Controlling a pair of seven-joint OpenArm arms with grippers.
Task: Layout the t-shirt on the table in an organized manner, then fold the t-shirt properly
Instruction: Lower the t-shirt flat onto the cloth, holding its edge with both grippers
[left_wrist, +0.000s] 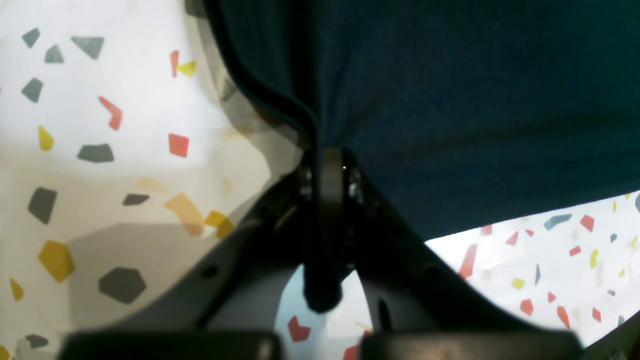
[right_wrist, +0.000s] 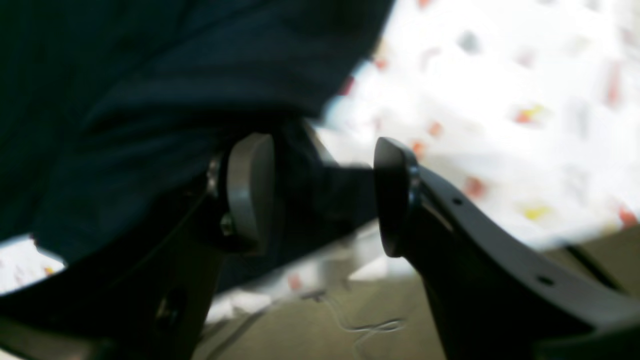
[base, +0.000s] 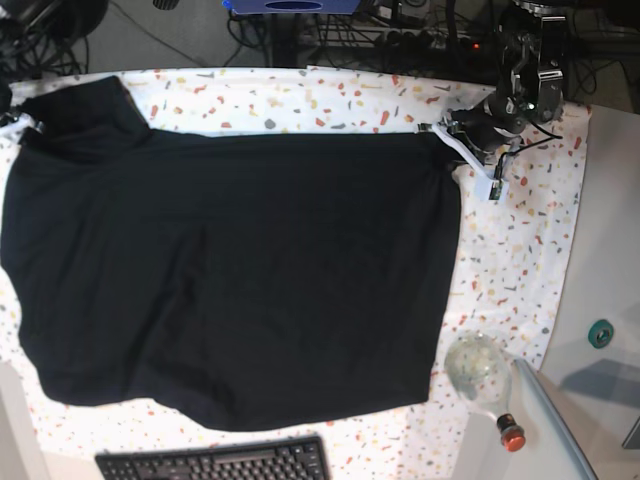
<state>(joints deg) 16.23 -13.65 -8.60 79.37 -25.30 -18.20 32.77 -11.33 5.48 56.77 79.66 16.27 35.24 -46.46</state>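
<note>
The t-shirt (base: 230, 270) lies spread across the bench (base: 520, 250), its corner pinched in the left gripper (left_wrist: 327, 165)'s closed jaws to draw it taut, while cloth sits between the right gripper (right_wrist: 325, 195)'s parted, ungripping jaws.

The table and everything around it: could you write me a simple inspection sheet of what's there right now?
Surface: table under white speckled cloth.
Job's things: t-shirt spread mostly flat, black.
Clutter: keyboard at near edge; glass bottle lying on its side, red cap.
Grippers: left gripper shut on the shirt's edge; right gripper open, cloth between the jaws.
Cables: tangle beyond the far edge.
Surroundings: plain grey surface alongside, teal tape roll on it.
</note>
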